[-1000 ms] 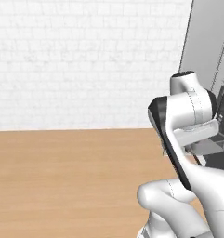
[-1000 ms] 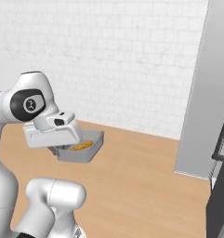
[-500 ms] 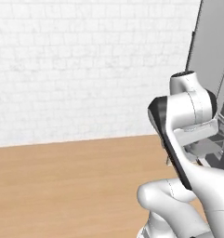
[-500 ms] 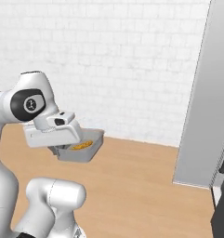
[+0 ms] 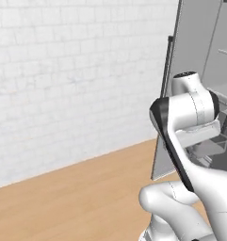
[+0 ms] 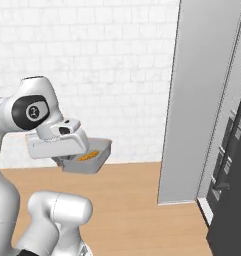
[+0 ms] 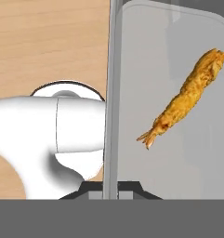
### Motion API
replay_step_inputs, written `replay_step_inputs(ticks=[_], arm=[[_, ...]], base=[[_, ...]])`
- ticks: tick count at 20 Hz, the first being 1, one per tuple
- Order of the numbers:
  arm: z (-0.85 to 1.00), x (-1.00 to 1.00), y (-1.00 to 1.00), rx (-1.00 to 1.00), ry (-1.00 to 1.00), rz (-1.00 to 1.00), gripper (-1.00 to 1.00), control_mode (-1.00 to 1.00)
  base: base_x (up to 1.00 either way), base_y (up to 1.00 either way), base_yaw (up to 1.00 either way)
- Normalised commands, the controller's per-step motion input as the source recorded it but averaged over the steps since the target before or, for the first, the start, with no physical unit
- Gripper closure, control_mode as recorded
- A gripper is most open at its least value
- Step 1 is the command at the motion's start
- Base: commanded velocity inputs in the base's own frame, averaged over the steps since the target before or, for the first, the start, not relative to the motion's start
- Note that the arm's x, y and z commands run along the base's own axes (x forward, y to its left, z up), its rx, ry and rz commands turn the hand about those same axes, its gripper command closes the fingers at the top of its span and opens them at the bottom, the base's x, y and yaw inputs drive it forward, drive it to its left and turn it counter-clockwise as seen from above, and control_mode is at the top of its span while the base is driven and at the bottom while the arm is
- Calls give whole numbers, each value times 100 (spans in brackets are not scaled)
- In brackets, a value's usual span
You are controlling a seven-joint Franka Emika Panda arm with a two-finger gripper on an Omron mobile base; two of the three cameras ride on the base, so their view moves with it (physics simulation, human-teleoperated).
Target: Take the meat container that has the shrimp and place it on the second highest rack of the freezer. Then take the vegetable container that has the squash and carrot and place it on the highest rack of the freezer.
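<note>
Freezer (image 6: 202, 100): tall grey unit at the right of the right base view, door swung open; in the left base view its pale interior shows at the far right, with a flat shelf (image 5: 225, 52) high up. Which rack that shelf is, cannot tell from here. Nothing visible on it.

Floor (image 6: 137, 200): bare wood between the robot and the freezer. Arm stands short of the opening, not yet reaching in.

Meat container (image 6: 87, 159): shallow grey tray, carried in the air out in front of the arm, near chest height of the robot, well apart from the freezer. Held roughly level. From the left base view its corner pokes out past the wrist toward the freezer interior.

Gripper (image 7: 110, 188): fingers pressed together on the container's rim wall, pinching it at one long edge.

Shrimp (image 7: 185, 100): one thin curved orange-yellow piece lying loose on the tray floor, away from the pinched rim.

Progress, as a judgement: first container is picked and in transit, approach underway; placing on the second highest rack is not yet done. The whole second half, the squash and carrot container to the highest rack, is untouched.
</note>
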Motion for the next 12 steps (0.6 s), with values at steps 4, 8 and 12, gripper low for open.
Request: replay_step_inputs(ticks=[4, 8, 12], arm=[[0, 0, 0, 0, 0, 0, 100, 100], [0, 0, 0, 0, 0, 0, 100, 100], [0, 0, 0, 0, 0, 0, 100, 100]], base=[[77, 42, -56], [69, 34, -58], [59, 24, -59]])
